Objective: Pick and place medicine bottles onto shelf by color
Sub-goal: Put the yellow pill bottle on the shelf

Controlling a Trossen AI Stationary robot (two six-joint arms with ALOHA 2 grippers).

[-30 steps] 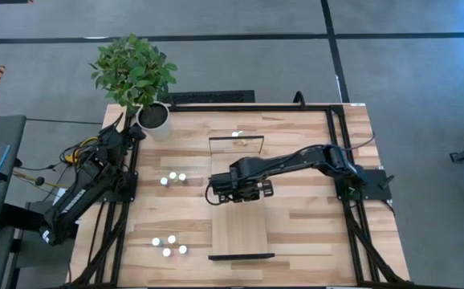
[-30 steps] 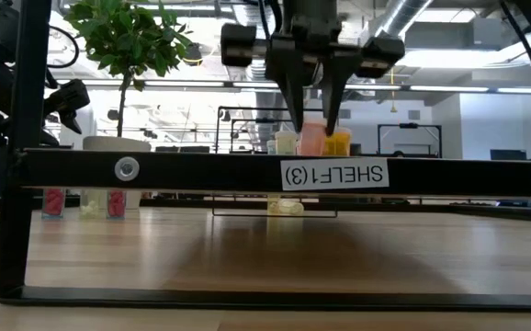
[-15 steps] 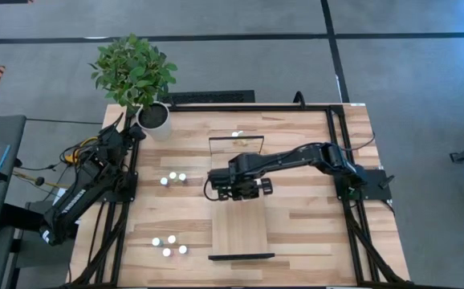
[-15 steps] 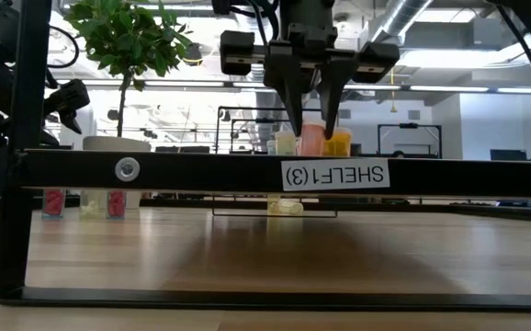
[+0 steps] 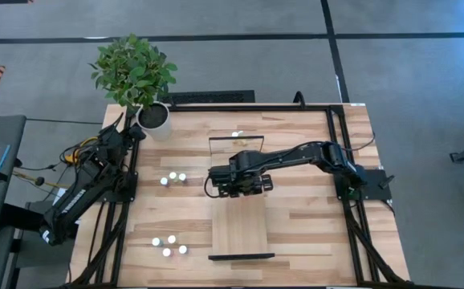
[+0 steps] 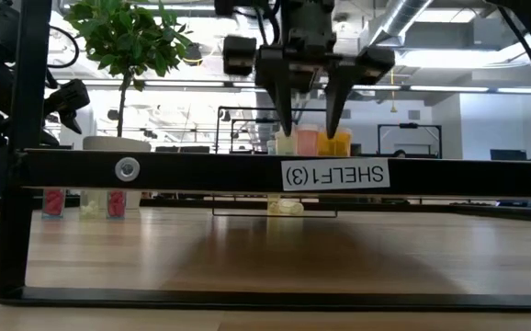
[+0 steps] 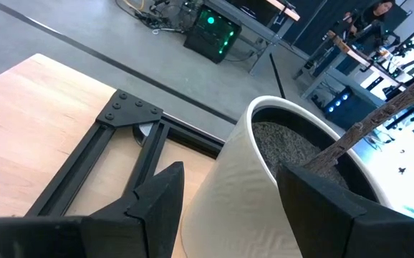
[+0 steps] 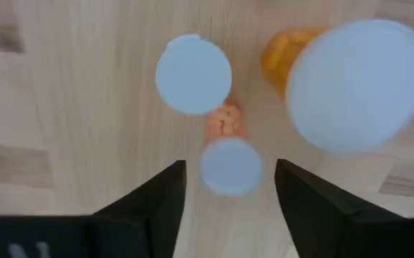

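My right gripper [image 6: 308, 129] hangs open over the far part of the light-wood shelf [image 5: 238, 233]. Its fingers stand on either side of a small pink bottle with a white cap [image 8: 230, 166] without touching it. The pink bottle stands on the shelf between a pale white-capped bottle [image 8: 193, 74] and the larger orange bottle [image 8: 357, 86]; the low view shows these as a row [image 6: 309, 141]. My left gripper [image 5: 133, 132] is open at the table's far left, by the white plant pot [image 7: 264, 179].
Three small bottles [image 5: 172, 177] stand on the table left of the shelf, and several more [image 5: 169, 245] near the front left. Another bottle [image 5: 236, 136] stands at the shelf's far end. The plant [image 5: 132, 68] fills the far left corner.
My right gripper has opened and let go of the pink bottle, which stays upright on the shelf between the pale and orange bottles. The gripper has shifted a little toward the table's far edge.
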